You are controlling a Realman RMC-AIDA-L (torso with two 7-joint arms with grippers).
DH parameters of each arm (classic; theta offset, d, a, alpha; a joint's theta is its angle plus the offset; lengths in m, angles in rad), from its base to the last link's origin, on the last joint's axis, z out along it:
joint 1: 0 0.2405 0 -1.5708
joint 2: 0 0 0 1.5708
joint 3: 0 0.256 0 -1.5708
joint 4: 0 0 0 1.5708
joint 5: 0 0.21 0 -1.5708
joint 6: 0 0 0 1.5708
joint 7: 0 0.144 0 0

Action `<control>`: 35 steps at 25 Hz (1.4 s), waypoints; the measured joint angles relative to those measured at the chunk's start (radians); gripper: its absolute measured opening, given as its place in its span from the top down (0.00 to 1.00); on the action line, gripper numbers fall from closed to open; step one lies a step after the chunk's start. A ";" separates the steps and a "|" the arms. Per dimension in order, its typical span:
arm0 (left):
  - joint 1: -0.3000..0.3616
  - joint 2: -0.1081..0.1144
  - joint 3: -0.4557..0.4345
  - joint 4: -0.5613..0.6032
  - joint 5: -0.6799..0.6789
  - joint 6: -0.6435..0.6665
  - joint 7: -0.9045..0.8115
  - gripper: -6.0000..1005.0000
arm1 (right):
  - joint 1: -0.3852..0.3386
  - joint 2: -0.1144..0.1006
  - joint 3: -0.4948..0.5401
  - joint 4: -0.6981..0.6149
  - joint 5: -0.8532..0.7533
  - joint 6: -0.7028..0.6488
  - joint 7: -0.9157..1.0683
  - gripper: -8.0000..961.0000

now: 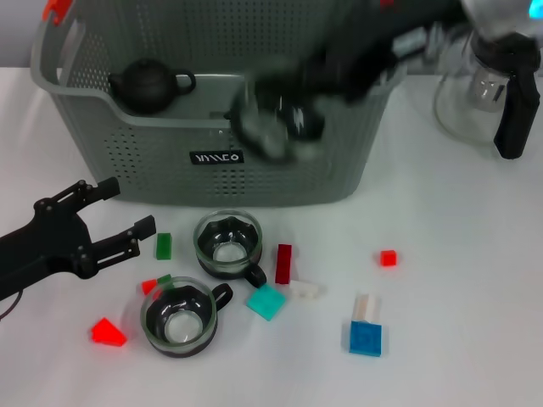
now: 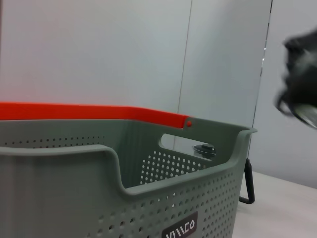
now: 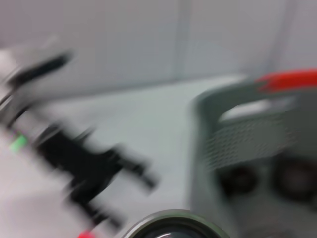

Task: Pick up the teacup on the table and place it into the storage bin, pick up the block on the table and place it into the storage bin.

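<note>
Right pincer (image 1: pixel 276 127): pinching a glass teacup (image 1: pixel 273 125), blurred, tipped sideways over the grey-green perforated storage bin (image 1: pixel 127 157).
Left pincer (image 1: pixel 119 208): spread, low above your white surface (image 1: pixel 458 254).
Dark red block (image 1: pixel 283 263): long axis toward bin.

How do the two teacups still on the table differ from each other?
The far teacup stands nearer the bin, beside the dark red block; the near teacup sits closer to the table's front edge, by the red wedge. The far teacup's handle points toward the robot's right and front; the near teacup's points right and back. Both are upright, empty, dark-handled glass cups.
</note>
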 joint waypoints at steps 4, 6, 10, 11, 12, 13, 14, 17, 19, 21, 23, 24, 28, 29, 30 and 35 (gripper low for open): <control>-0.002 0.000 0.000 0.000 -0.001 0.000 0.000 0.16 | 0.016 -0.007 0.028 -0.010 -0.060 0.137 0.090 0.93; -0.006 0.000 0.000 0.000 -0.002 0.000 0.000 0.16 | 0.036 0.001 0.015 0.015 -0.130 0.232 0.133 0.93; -0.011 0.000 0.000 -0.001 -0.002 0.000 0.000 0.16 | 0.092 0.011 -0.068 0.125 -0.254 0.392 0.189 0.93; -0.012 0.000 0.000 -0.001 -0.002 0.000 0.000 0.16 | 0.112 0.011 -0.093 0.166 -0.287 0.433 0.204 0.93; -0.012 0.000 0.000 -0.002 -0.002 0.000 0.000 0.16 | 0.129 0.012 -0.114 0.206 -0.313 0.472 0.217 0.93; -0.012 0.000 0.000 -0.002 -0.002 0.000 0.000 0.16 | 0.150 0.012 -0.134 0.251 -0.340 0.506 0.227 0.93; -0.012 0.000 0.000 -0.002 -0.001 0.000 0.000 0.16 | 0.179 0.012 -0.154 0.317 -0.369 0.546 0.235 0.93; -0.005 0.000 0.003 -0.001 0.005 0.001 0.000 0.16 | 0.258 0.012 -0.186 0.482 -0.409 0.623 0.235 0.93; -0.002 0.000 0.003 -0.001 0.006 0.001 0.000 0.16 | 0.302 0.012 -0.202 0.573 -0.421 0.668 0.231 0.93; 0.001 0.000 0.004 -0.001 0.007 0.001 0.000 0.16 | 0.325 0.012 -0.218 0.628 -0.435 0.704 0.232 0.93; 0.002 0.000 0.005 -0.001 0.007 0.002 0.000 0.16 | 0.342 0.013 -0.234 0.670 -0.445 0.743 0.237 0.93; 0.001 0.000 0.006 -0.002 0.007 0.002 0.000 0.16 | 0.347 0.013 -0.240 0.684 -0.445 0.757 0.238 0.93; -0.005 -0.001 0.009 -0.002 0.008 0.002 0.000 0.16 | 0.355 0.017 -0.256 0.721 -0.442 0.821 0.239 0.93; -0.005 -0.001 0.009 -0.002 0.008 0.002 0.000 0.16 | 0.358 0.018 -0.264 0.730 -0.440 0.831 0.239 0.92; -0.006 -0.001 0.009 -0.002 0.008 0.003 0.000 0.16 | 0.362 0.020 -0.278 0.748 -0.437 0.850 0.239 0.92; -0.006 -0.001 0.009 -0.002 0.008 0.001 0.000 0.16 | 0.369 0.026 -0.359 0.833 -0.432 0.954 0.260 0.92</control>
